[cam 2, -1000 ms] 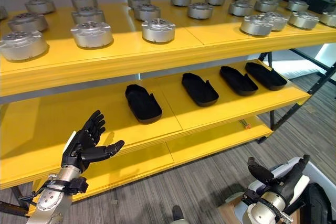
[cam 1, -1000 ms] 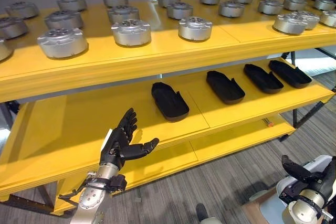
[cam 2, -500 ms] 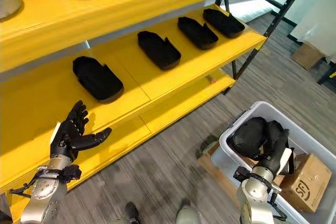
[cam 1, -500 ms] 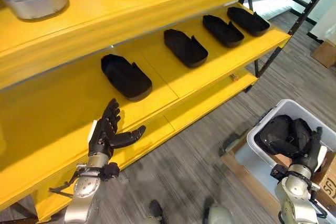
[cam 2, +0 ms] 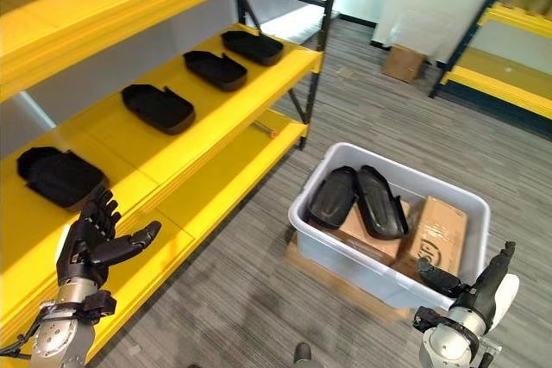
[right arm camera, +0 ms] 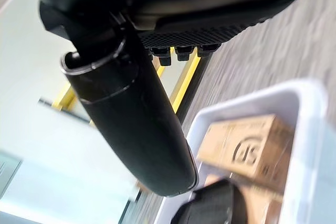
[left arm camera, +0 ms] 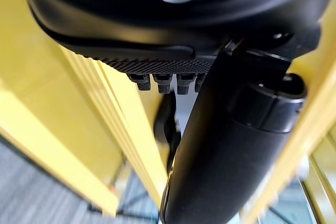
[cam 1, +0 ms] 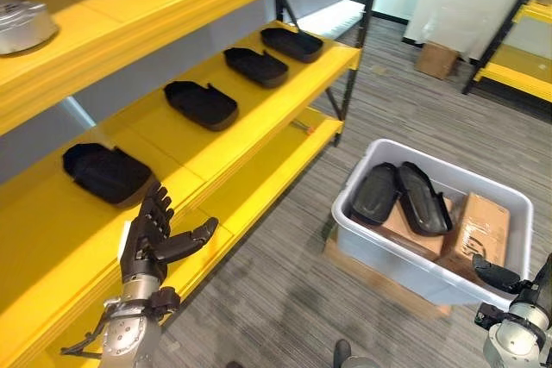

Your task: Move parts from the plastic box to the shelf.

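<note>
The white plastic box (cam 1: 390, 253) stands on the floor to the right of the yellow shelf (cam 1: 259, 108). Two black parts (cam 1: 377, 193) (cam 1: 423, 198) lie in it on brown cardboard boxes (cam 1: 483, 228). Several of the same black parts (cam 1: 201, 102) sit in a row on the shelf's middle tier. My left hand (cam 1: 151, 234) is open with fingers spread above that tier's front edge, near the leftmost part (cam 1: 108, 172). My right hand (cam 2: 470, 289) is open and empty, just outside the box's near right corner.
Silver round metal parts (cam 1: 21, 28) sit on the top tier. A flat brown board (cam 1: 371, 269) lies under the plastic box. Farther back are a cardboard box (cam 1: 437, 59) on the floor and another yellow shelf (cam 1: 517, 66). Grey carpet lies between shelf and box.
The camera has swung right and down, so the whole plastic box now shows. My right hand was over the black parts in the box and is now outside its near corner. The left hand keeps its pose.
</note>
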You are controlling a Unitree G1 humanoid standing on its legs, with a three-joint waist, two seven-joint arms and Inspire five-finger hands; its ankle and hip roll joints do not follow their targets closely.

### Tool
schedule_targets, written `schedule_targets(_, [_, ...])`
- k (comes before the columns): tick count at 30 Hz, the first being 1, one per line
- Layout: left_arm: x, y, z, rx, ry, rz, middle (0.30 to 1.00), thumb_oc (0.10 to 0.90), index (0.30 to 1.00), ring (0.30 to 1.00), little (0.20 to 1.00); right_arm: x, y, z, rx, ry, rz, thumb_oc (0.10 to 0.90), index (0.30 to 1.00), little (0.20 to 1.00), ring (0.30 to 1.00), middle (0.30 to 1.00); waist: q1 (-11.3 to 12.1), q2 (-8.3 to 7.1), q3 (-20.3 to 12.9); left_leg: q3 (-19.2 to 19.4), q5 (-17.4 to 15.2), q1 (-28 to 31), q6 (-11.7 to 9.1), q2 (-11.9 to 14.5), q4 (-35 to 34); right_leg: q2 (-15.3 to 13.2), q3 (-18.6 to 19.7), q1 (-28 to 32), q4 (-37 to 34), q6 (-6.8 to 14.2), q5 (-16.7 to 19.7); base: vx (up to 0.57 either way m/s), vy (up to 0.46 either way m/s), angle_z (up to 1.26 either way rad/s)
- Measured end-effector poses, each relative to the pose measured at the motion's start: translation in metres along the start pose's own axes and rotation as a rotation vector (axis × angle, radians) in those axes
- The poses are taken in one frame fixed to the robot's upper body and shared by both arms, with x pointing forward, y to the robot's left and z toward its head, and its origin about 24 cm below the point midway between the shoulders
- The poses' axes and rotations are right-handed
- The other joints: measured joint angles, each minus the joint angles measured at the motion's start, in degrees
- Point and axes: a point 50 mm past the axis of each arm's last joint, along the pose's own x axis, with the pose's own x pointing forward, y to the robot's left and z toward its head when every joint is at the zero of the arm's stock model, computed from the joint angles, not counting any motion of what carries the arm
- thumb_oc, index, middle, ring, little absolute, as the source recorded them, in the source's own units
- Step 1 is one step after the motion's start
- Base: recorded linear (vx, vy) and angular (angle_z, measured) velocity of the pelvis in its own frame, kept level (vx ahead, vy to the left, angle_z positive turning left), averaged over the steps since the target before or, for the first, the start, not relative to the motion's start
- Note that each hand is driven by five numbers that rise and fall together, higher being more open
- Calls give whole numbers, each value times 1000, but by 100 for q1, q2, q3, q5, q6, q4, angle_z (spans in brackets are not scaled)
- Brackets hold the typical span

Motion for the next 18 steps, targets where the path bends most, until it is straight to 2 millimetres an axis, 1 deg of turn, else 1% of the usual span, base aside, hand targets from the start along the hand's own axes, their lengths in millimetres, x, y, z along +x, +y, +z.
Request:
schedule_targets(1, [4,-6,2,-9,-12,-20,1000,900,1000,1000,1000,0,1,0,0,0,-14,900,1000,1000,1000,1000,-37,12,-20,10,-2,21,0,-38,-1,-37,19,-17,-2,12,17,-101,-76,-15])
schedule_targets(4, [5,-10,0,-13,-6,-18,1000,900,1000,1000,1000,-1,9,0,-15,21,-15,900,1000,1000,1000,1000,-116,63,-92,46,-11,32,5,-114,-2,-102,122,-55,-3,30,79,-120,-104,-8])
schedule_targets(10, [5,-11,-2,-9,13,-20,1000,900,1000,1000,1000,-5,9,-4,-18,41,-47,900,1000,1000,1000,1000,-156,22,-112,160,-16,45,17,-151,-2,-128,275,-128,-2,45,177,-73,-58,-11])
schedule_targets(11, [5,-12,-2,-9,17,-22,1000,900,1000,1000,1000,-5,8,-4,-20,42,-52,900,1000,1000,1000,1000,-202,9,-116,161,-14,46,20,-156,-1,-127,285,-139,-1,44,184,-79,-78,-3])
schedule_targets(13, [6,-17,-3,-10,21,-44,1000,900,1000,1000,1000,-6,7,-5,-17,44,-68,900,1000,1000,1000,1000,-273,-18,-124,158,-15,46,21,-166,-1,-131,306,-148,-1,43,191,-80,-107,-5])
schedule_targets(15, [15,-35,0,-22,14,-111,1000,900,1000,1000,1000,-7,9,-6,-6,53,-75,900,1000,1000,1000,1000,-412,-61,-142,215,-22,46,17,-179,-2,-132,390,-218,-1,32,230,-150,-228,-21])
schedule_targets(18, [19,-43,5,-28,3,-104,1000,900,1000,1000,1000,-9,20,0,12,34,-32,900,1000,1000,1000,1000,-455,-70,-140,516,-27,61,12,-168,-4,-123,507,-418,3,16,288,-97,-134,-46])
